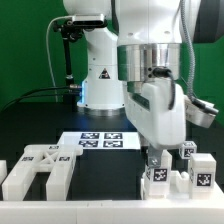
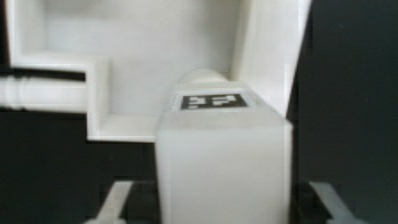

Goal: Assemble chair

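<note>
In the wrist view a white leg bar (image 2: 222, 160) with a black-and-white tag (image 2: 214, 100) on its sloped end stands between my fingers. My gripper (image 2: 222, 208) is closed on the bar; both fingers (image 2: 125, 200) press against the bar's sides. Beyond the bar lies a white frame-like chair part (image 2: 107, 60) with a round peg (image 2: 36, 95). In the exterior view my gripper (image 1: 155, 158) hangs low over a cluster of small white tagged chair parts (image 1: 157, 178) at the front right.
A large white chair part (image 1: 35, 170) lies at the exterior view's front left. The marker board (image 1: 100, 140) lies mid-table in front of the robot base. More tagged blocks (image 1: 203, 170) stand close to the exterior view's right of my gripper.
</note>
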### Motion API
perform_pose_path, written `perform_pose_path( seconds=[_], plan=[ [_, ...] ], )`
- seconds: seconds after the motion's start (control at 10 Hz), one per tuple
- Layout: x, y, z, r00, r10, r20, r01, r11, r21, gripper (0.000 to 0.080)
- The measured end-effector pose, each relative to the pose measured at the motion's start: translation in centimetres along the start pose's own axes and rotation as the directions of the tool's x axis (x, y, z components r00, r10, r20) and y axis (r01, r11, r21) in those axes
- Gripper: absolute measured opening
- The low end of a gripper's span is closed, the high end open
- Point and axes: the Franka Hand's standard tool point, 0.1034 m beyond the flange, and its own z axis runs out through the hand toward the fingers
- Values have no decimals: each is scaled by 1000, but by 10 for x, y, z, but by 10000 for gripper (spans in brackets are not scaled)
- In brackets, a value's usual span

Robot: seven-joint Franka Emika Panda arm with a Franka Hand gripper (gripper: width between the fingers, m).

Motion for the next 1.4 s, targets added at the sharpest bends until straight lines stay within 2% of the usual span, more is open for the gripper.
perform_pose_path(
  seconds=[0.2,0.3,0.4,0.5,0.6,0.9,1.0,1.1,1.2,1.3,1.4],
  plan=[
    [0,0,0,997,-81,-2,81,997,-1,286],
    [-2,2,0,961,-276,-5,276,961,-20,479],
    [-6,2,1,892,-451,1,451,892,-18,591],
    [-11,3,2,803,-596,10,596,803,-15,591],
    [-19,6,3,721,-693,14,693,721,-17,638],
    [-14,5,3,587,-810,16,810,586,-17,648],
    [-13,5,3,509,-861,16,861,509,-16,648],
    [-6,-1,1,288,-958,-11,957,288,-20,648],
    [-5,-6,1,247,-968,-42,969,248,-18,648],
    [-5,-6,1,277,-960,-42,961,277,-16,648],
    [-5,-6,1,313,-949,-42,949,314,-11,552]
  ],
)
